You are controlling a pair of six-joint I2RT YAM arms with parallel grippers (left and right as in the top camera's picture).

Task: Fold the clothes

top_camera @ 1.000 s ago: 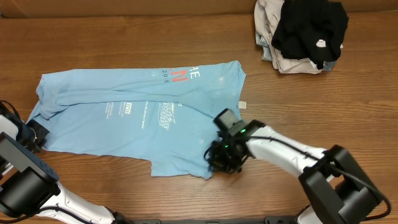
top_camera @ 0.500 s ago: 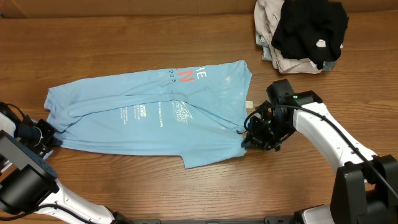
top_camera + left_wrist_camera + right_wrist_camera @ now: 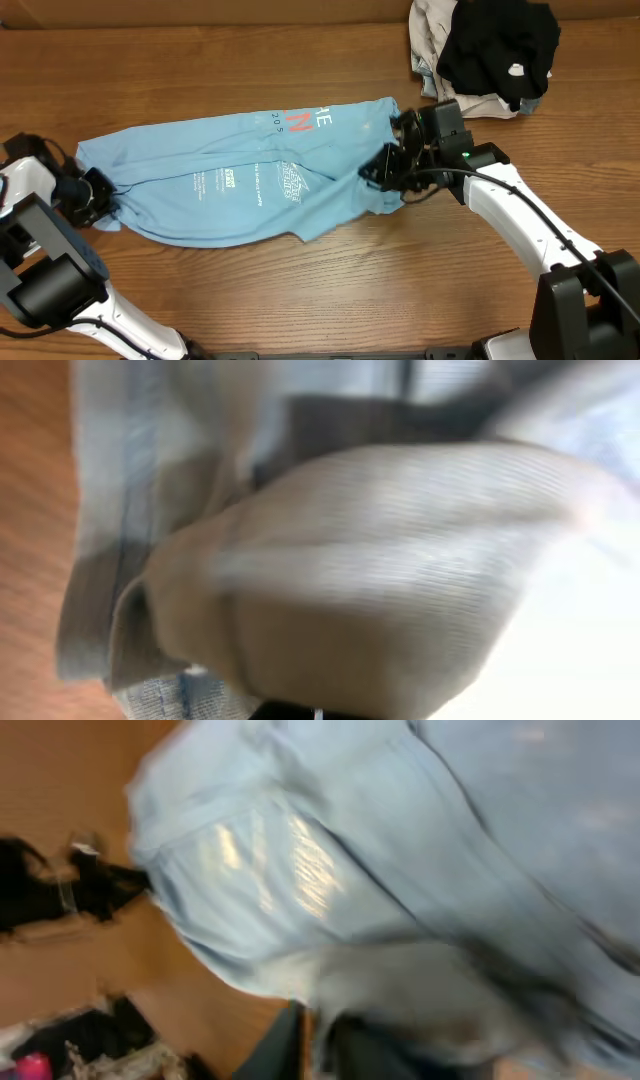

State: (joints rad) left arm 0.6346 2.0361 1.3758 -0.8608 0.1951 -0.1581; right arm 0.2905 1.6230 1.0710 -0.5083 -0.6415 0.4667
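A light blue T-shirt (image 3: 240, 180) with white and red print lies stretched across the wooden table (image 3: 300, 290). My left gripper (image 3: 92, 192) is shut on the shirt's left end. My right gripper (image 3: 392, 172) is opening and letting go of the shirt's right edge over the cloth. The shirt fills the left wrist view (image 3: 330, 560), blurred and close. In the right wrist view the blue cloth (image 3: 400, 870) hangs over my fingers (image 3: 330, 1040), with the table behind.
A pile of clothes (image 3: 487, 55), black on top of beige and white, sits at the back right corner. My left gripper shows in the right wrist view (image 3: 60, 890) at the left edge.
My right gripper has carried the shirt's lower right edge up and back over the body. My left gripper has pulled the left end inward. The shirt is narrower.
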